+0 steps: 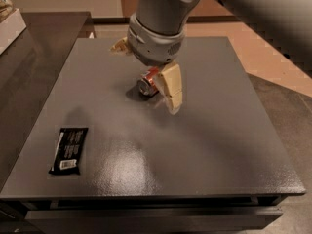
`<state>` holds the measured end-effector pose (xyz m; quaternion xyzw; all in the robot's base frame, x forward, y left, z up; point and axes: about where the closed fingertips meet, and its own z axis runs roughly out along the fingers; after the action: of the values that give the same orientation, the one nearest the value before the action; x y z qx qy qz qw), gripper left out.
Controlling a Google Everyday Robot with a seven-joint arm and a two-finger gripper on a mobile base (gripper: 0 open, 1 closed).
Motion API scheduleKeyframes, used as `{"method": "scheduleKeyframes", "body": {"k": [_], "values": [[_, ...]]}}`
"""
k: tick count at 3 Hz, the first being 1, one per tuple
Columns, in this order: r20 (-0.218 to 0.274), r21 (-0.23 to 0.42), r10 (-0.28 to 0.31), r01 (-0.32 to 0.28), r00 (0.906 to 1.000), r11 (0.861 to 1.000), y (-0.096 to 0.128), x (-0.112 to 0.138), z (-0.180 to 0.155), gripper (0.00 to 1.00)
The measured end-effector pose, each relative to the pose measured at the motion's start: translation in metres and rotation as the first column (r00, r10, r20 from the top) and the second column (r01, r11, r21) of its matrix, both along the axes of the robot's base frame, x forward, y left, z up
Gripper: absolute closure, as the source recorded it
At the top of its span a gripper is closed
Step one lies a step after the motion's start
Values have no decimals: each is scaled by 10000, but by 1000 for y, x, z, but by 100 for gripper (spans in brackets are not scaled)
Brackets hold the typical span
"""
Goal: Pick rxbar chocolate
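Rxbar chocolate (pixel 69 150) lies well apart from gripper (pixel 171 94), toward view's lower left of it, long axis approx. near-far w/ barcode end nearest; gripper hangs beside red soda can (pixel 147 82), fully open.

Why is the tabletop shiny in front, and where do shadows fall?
Camera view: room light glares off the table near its front edge; the gripper, over the red can, throws a soft shadow beside it; the rxbar chocolate lies left of the glare.
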<state>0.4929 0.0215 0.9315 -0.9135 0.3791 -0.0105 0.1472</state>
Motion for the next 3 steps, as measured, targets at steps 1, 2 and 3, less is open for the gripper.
{"method": "scheduleKeyframes", "body": {"k": [1, 2, 3], "values": [[87, -314, 2045, -2041, 9788, 9784, 34, -18, -10, 0], [182, -834, 3863, -3836, 9222, 9197, 63, -41, -20, 0], [234, -1258, 5062, -4998, 8621, 8570, 84, -59, -29, 0]]}}
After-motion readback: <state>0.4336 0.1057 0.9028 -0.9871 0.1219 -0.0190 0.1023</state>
